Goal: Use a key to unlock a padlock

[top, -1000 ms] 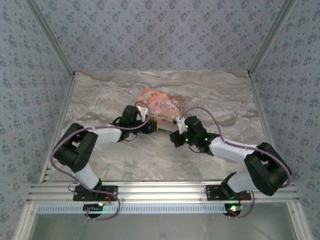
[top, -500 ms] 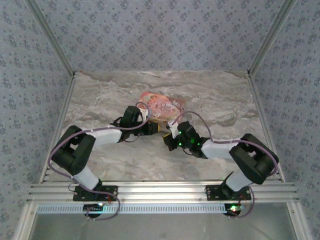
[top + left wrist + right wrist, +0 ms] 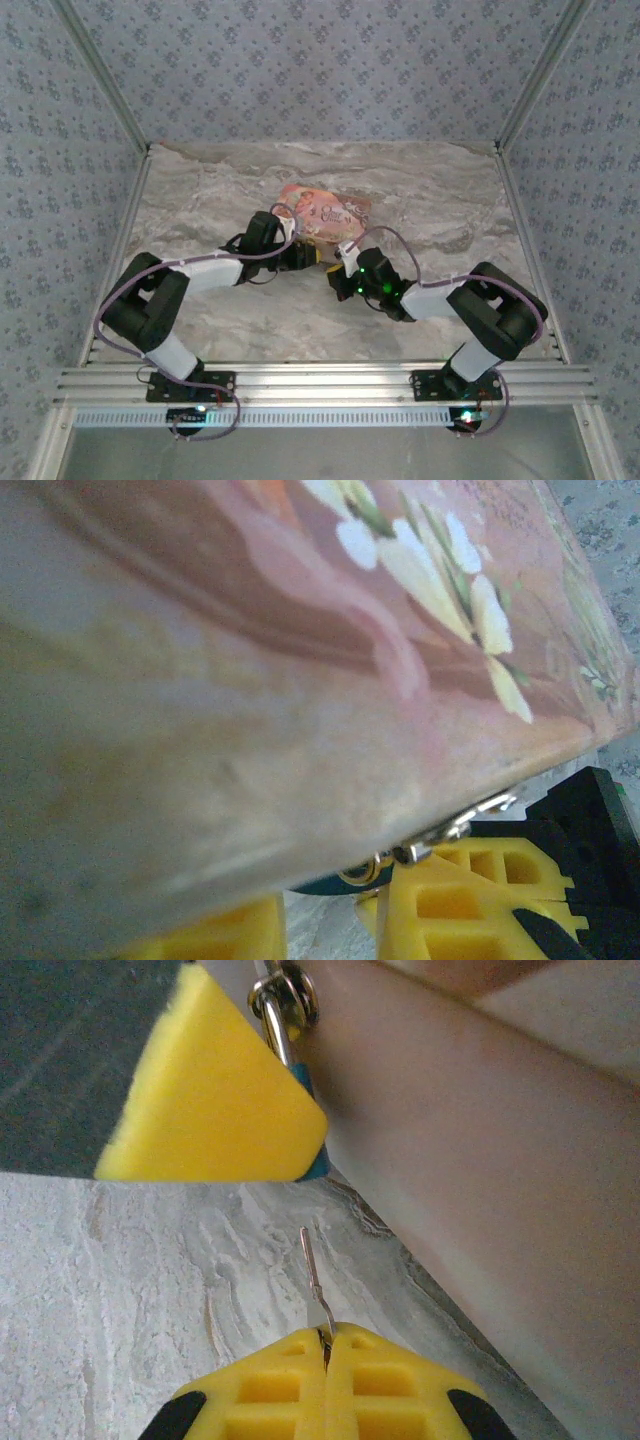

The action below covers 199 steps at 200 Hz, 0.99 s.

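Jaws of the right gripper (image 3: 325, 1338), pinched shut on the key (image 3: 315, 1270), have swung in toward the left gripper (image 3: 345, 910) (can't tell its grip), the padlock (image 3: 320, 257) seemingly at the left one's tip near the middle of the desk (image 3: 200, 200) beside the pink packet (image 3: 325, 212), so insertion's probably next.

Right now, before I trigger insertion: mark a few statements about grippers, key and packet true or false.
1. The right gripper is shut on a thin metal key. True.
2. The key's tip is inside a lock. False: it points into open air over the marble table.
3. The pink packet lies mid-table, beyond both grippers. True.
4. The left gripper sits by its base. False: it is out near the packet, facing the right gripper.
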Available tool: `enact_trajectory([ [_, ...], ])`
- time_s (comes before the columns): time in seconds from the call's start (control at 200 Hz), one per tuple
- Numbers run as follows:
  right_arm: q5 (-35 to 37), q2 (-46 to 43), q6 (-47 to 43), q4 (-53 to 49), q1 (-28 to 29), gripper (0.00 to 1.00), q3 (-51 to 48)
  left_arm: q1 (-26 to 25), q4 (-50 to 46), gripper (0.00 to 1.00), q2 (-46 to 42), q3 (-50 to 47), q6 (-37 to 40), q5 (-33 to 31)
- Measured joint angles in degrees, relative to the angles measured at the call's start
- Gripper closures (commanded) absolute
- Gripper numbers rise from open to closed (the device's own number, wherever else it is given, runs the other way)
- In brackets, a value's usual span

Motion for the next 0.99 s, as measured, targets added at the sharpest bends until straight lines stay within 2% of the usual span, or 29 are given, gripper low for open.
enact_trajectory([
  [0.994, 0.0, 2.4, 1.1, 9.2, 0.0, 1.00, -1.9, -0.2, -0.3, 0.79, 0.0, 0.0, -0.2, 0.1],
])
